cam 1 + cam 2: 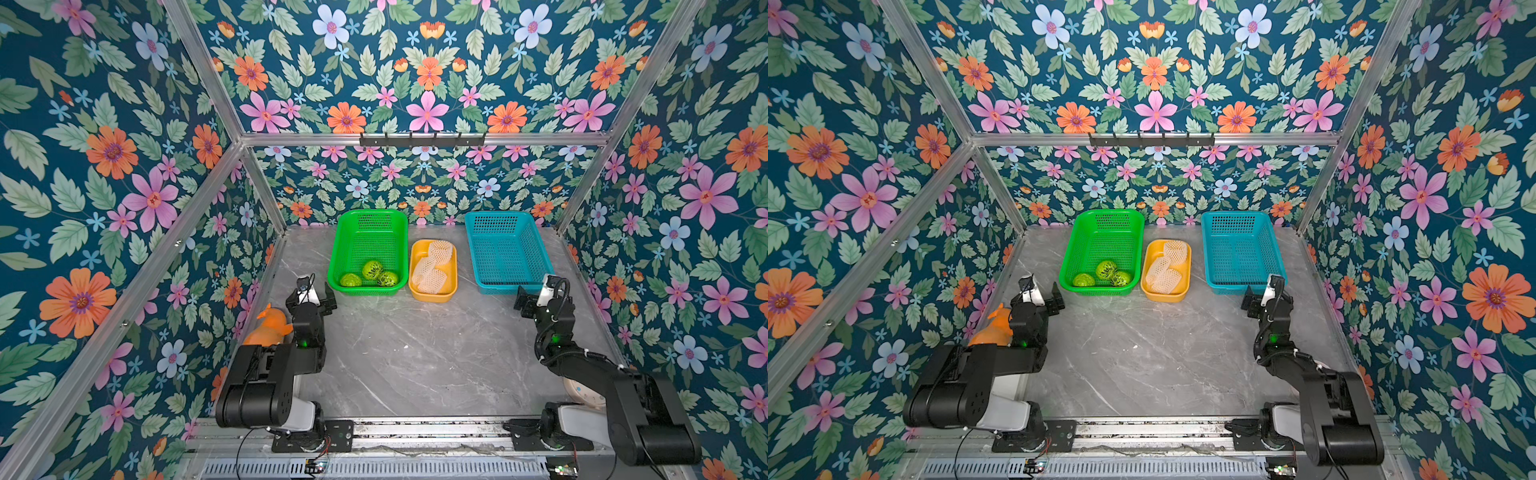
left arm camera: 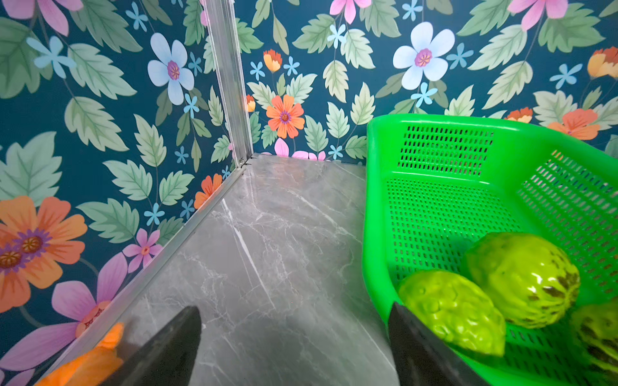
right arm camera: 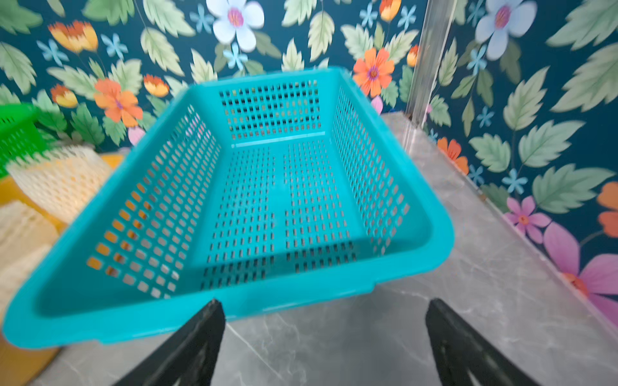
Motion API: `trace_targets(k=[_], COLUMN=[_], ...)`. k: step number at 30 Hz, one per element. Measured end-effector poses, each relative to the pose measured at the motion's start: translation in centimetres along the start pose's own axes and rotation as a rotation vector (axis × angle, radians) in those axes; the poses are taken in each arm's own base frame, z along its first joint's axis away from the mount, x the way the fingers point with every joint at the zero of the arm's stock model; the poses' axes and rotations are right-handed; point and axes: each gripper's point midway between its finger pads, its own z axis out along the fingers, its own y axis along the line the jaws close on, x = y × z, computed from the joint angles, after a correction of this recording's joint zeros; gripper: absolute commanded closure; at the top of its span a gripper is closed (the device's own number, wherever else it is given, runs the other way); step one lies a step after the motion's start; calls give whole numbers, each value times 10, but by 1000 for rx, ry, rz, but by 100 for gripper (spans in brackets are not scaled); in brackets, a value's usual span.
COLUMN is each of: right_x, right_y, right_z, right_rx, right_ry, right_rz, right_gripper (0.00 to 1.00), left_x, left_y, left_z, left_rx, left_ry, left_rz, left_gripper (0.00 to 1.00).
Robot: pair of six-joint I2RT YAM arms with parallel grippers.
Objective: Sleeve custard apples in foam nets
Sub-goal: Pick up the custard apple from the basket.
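Custard apples point(image 1: 372, 270), three in all, crowd the near end of the green basket point(image 1: 370, 222), centre frame in both top views; foam nets point(image 1: 430, 272) lie heaped in the yellow tray point(image 1: 432, 297) just to its right. My left gripper point(image 2: 294, 310) hangs wide open and empty beside the basket's corner, and my right gripper point(image 3: 324, 304) does likewise before the blue basket point(image 1: 507, 249). Best approach, I judge: lift the leftmost fruit from above, clear of the rim, while the right takes the top net by its edge.

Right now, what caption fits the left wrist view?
Open left gripper beside the green basket holding three bare custard apples.
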Motion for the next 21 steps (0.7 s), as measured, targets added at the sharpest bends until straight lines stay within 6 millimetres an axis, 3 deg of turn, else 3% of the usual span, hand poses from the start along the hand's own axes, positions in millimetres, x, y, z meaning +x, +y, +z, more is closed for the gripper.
trace_targets(k=[4,8,13,21], right_x=[-27,-22,-28,-31], right_y=[3,7,19,32], right_z=[-10,-19,-26,-20], right_rx=[-8,-25,-57,-54], right_ry=[-21,57,145,359], right_rz=[28,53,116,238], right_gripper=[6,6,1,1], left_x=[-10,-19,-49,-86], left_y=[-2,-5,-15,-73], left_z=[0,1,5,36], left_rx=[0,-9,17,206], left_ry=[10,37,40,164], left_rz=[-18,-49,-112,-192], left_gripper=[11,11,11,0])
